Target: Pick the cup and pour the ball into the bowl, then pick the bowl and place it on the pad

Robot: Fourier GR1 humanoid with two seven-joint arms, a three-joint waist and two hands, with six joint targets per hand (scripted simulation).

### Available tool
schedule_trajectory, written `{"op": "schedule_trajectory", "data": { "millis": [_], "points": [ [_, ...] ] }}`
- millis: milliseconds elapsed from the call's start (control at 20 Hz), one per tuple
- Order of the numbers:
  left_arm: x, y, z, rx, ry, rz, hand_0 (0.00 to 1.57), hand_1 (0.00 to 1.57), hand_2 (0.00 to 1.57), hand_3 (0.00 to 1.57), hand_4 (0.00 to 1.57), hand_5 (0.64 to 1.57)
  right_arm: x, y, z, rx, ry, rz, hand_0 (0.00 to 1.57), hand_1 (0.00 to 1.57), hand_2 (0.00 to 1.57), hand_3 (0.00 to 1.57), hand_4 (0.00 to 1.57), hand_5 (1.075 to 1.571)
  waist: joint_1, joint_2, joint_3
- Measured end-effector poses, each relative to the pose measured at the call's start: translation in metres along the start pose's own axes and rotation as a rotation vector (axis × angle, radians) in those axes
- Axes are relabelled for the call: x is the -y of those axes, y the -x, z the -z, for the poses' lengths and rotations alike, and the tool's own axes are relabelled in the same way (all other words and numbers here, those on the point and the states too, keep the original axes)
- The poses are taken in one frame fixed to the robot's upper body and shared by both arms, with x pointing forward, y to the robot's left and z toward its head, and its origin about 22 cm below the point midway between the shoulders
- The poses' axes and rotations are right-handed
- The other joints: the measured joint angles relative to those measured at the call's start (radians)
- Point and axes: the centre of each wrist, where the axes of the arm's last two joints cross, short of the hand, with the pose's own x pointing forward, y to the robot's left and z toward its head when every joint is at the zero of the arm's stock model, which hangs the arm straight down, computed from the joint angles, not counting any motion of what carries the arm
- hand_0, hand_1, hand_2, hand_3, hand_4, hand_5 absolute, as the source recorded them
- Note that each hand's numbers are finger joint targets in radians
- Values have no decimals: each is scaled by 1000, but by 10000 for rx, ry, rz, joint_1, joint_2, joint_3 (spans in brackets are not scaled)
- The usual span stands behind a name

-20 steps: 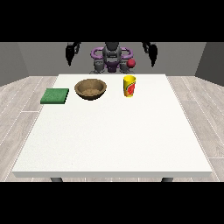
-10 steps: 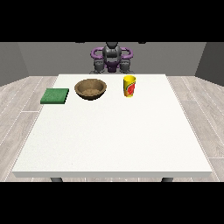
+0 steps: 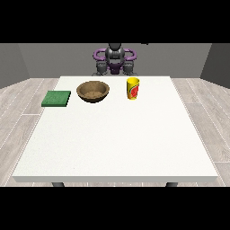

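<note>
A yellow cup point(image 3: 132, 88) with a red mark stands upright on the white table point(image 3: 117, 143), near its far edge and right of centre. No ball shows; the cup's inside is hidden. Left of the cup rests a brown wooden bowl point(image 3: 93, 91), and it looks empty. Further left lies the flat green pad point(image 3: 56, 98). Both hands are raised out of view, away from all objects and holding nothing.
The robot point(image 3: 115, 56) stands behind the middle of the far edge with its arms raised out of view. Grey plank floor surrounds the table. All three objects sit in a row along the far part of the tabletop.
The arms, raised out to the sides a second ago, have moved up out of view. A small red ball seen above the cup then no longer shows.
</note>
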Motion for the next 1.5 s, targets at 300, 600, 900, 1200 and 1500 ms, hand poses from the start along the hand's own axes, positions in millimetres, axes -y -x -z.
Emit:
{"op": "schedule_trajectory", "data": {
  "millis": [300,600,900,1200,1500],
  "points": [
    [16,17,16,1645,-51,433,0,0,0,0,0,1511,8,9,11,1362,-341,-14,0,0,0,0,361,1571,-257,1719,-2],
    [27,36,39,2980,-154,990,0,0,0,0,0,1502,25,19,30,2426,-724,-84,0,0,0,0,302,1571,-451,3099,0],
    [23,51,66,3380,-429,1516,0,0,0,0,0,1477,50,26,38,2733,-911,-179,0,0,0,0,258,1569,-630,3535,0],
    [0,61,94,3698,-720,1870,0,0,0,0,0,1454,73,33,45,3043,-871,-324,0,0,0,0,249,1571,-691,3908,-1],
    [-10,82,116,3716,-1075,2039,0,0,0,0,0,1490,78,38,50,3171,-1142,-315,0,0,0,0,254,1571,-932,4116,-3]
  ]
}}
